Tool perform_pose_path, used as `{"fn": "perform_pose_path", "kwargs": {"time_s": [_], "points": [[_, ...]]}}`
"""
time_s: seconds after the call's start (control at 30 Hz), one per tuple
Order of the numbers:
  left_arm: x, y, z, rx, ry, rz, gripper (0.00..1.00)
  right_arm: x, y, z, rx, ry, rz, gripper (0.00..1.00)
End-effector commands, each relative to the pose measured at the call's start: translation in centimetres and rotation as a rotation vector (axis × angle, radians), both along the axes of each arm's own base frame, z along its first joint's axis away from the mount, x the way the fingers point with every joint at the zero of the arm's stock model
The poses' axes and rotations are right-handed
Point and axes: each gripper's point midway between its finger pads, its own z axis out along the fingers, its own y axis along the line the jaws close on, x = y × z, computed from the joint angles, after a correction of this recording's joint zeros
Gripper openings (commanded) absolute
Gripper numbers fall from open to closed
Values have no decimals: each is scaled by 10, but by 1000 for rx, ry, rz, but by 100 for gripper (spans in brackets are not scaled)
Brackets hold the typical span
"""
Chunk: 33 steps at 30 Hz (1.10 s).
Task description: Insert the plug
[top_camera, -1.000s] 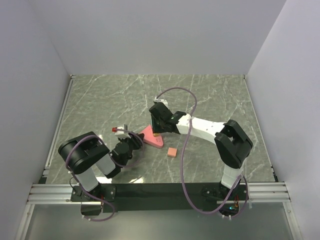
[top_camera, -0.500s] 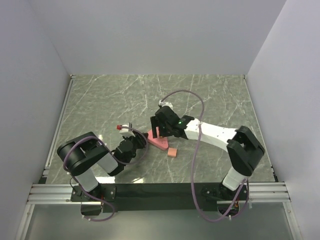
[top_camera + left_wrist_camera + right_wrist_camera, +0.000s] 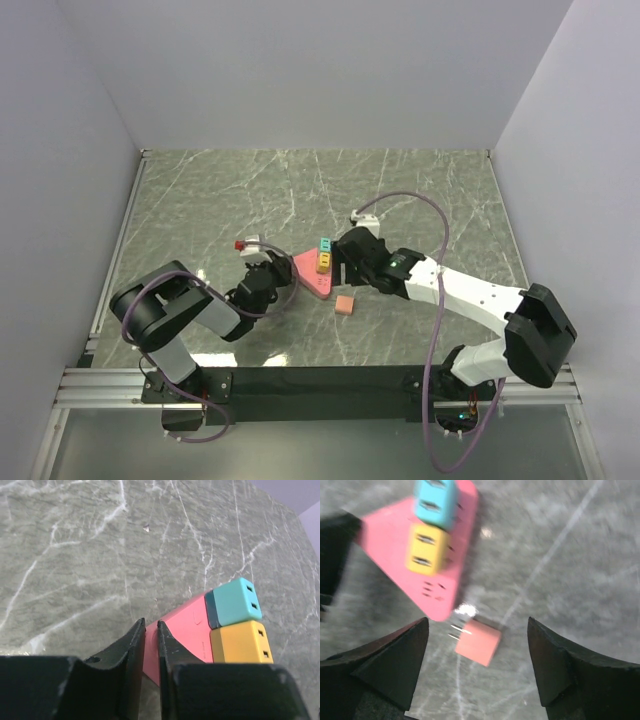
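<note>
you have a pink socket block (image 3: 185, 630), 1 teal plug (image 3: 235, 601) and 1 yellow plug (image 3: 241, 642); the loose plug (image 3: 477, 642) is salmon pink, and the table (image 3: 75, 555) is grey-green marble with white veins.

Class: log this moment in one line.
left tool shut on pink socket block | right tool open, aimed at loose pink plug | teal plug, yellow plug seated

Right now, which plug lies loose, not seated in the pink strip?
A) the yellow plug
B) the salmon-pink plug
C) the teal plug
B: the salmon-pink plug lies beside the pink strip with its prongs bare, while the teal plug and the yellow plug sit pushed into it.
</note>
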Motion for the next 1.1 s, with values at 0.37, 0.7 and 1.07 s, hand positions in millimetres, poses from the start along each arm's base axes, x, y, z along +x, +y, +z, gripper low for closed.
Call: {"fn": "perform_pose_path", "kwargs": {"time_s": [0.37,0.7,1.07], "points": [[6,21,14,38,18,51,61,-43,2,-38,56,115,-56,75],[-4,29,31,10,-4,49,77,-49,11,-51,64,144,-45,75],[-17,38,39,-12,-15,41,76,-50,14,-74,14,195,-46,63]]}}
